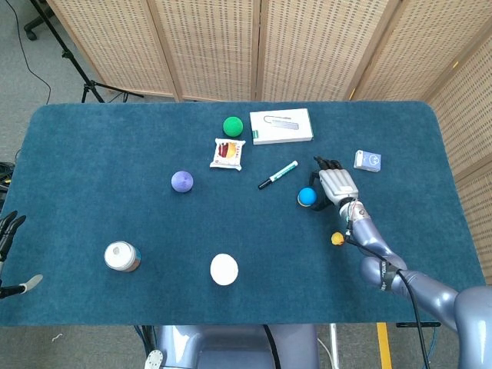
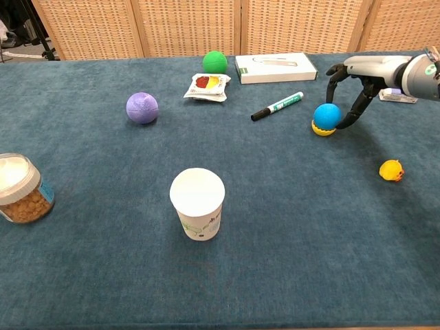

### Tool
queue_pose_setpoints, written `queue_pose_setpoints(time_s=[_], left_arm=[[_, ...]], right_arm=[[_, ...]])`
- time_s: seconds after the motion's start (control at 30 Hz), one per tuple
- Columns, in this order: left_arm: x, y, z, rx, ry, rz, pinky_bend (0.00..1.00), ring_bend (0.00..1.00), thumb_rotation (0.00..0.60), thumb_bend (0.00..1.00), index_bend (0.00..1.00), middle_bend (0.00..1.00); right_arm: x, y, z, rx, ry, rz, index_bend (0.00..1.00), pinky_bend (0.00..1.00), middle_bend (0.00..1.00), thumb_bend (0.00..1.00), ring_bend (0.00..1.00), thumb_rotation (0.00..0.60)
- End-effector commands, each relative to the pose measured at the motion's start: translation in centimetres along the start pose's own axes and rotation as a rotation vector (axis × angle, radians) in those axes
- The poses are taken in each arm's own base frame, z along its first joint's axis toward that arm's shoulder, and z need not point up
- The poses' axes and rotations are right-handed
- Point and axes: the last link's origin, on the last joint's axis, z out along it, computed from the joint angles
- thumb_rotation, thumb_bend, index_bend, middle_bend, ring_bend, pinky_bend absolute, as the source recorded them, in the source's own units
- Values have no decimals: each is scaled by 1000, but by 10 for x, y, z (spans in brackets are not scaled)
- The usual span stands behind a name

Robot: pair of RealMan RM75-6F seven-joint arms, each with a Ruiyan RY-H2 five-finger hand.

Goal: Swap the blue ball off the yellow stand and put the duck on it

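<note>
The blue ball [image 1: 307, 196] [image 2: 327, 115] sits on the low yellow stand [image 2: 321, 130], right of the table's centre. My right hand [image 1: 336, 184] [image 2: 352, 88] is just right of it, fingers spread and arched around the ball, gripping it; the thumb tip is against the ball's right side. The small yellow duck [image 1: 337, 239] [image 2: 391, 170] lies on the cloth nearer to me, beside my right forearm. My left hand [image 1: 8, 229] shows only at the far left table edge, fingers apart and holding nothing.
A black and green marker [image 1: 277, 174] lies left of the ball. Behind it are a white box [image 1: 281, 126], a green ball [image 1: 233, 126], a snack packet [image 1: 227, 153] and a small blue box [image 1: 367, 161]. A purple ball [image 1: 182, 181], a jar [image 1: 122, 256] and a white cup [image 1: 224, 269] stand to the left.
</note>
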Motion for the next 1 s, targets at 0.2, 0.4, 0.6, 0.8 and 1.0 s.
queue_pose_setpoints(time_s=[0.2, 0.4, 0.6, 0.8, 1.0], left_arm=[[0, 0, 1, 3, 0, 0, 0, 0, 600, 0, 0, 0], [0, -1, 0, 3, 0, -2, 0, 0, 600, 0, 0, 0], [1, -1, -1, -1, 4, -3, 0, 0, 600, 0, 0, 0], [1, 0, -2, -7, 3, -4, 0, 0, 600, 0, 0, 0], [1, 0, -3, -9, 1, -2, 0, 0, 600, 0, 0, 0]], right_arm=[[-2, -3, 2, 7, 0, 12, 457, 0, 0, 260, 0, 600], [0, -6, 0, 20, 9, 30, 475, 0, 0, 262, 0, 600], [13, -10, -8, 48, 44, 60, 484, 0, 0, 262, 0, 600], [39, -1, -19, 45, 120, 105, 484, 0, 0, 278, 0, 600], [44, 44, -27, -60, 129, 88, 484, 0, 0, 273, 0, 600]])
